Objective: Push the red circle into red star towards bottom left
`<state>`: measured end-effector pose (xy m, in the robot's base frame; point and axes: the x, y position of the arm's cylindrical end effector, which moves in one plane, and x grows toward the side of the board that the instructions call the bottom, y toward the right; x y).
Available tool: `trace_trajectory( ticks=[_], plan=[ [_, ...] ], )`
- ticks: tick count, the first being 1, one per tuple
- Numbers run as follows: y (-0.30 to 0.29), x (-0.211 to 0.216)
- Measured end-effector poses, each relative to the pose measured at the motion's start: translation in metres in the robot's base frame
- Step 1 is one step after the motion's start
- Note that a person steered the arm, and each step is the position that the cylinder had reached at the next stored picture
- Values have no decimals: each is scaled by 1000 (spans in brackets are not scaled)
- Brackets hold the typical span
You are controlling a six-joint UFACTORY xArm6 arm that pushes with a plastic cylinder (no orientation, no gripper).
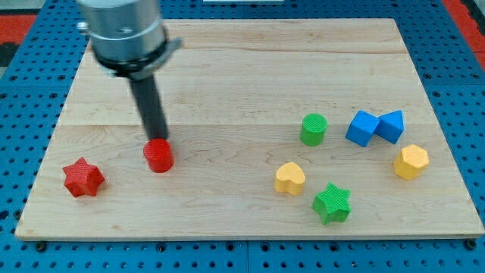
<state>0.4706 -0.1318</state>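
Note:
The red circle lies on the wooden board at the lower left. The red star lies to its lower left, near the board's left edge, a clear gap apart from it. My tip stands at the circle's upper edge, touching or almost touching it, on the side away from the star. The dark rod rises from there to the arm's grey body at the view's top left.
On the right half lie a green cylinder, two blue blocks side by side, a yellow hexagon, a yellow heart and a green star. The board sits on a blue pegboard.

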Motion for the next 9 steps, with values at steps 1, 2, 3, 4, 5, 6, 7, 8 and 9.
trace_trajectory(
  ticks=[1, 2, 3, 4, 5, 6, 7, 8, 9],
  plan=[
    [93, -3],
    [47, 9],
    [-57, 9],
    [-66, 9],
    [-10, 9],
    [64, 17],
    [67, 38],
    [15, 42],
    [-8, 43]
  ],
)
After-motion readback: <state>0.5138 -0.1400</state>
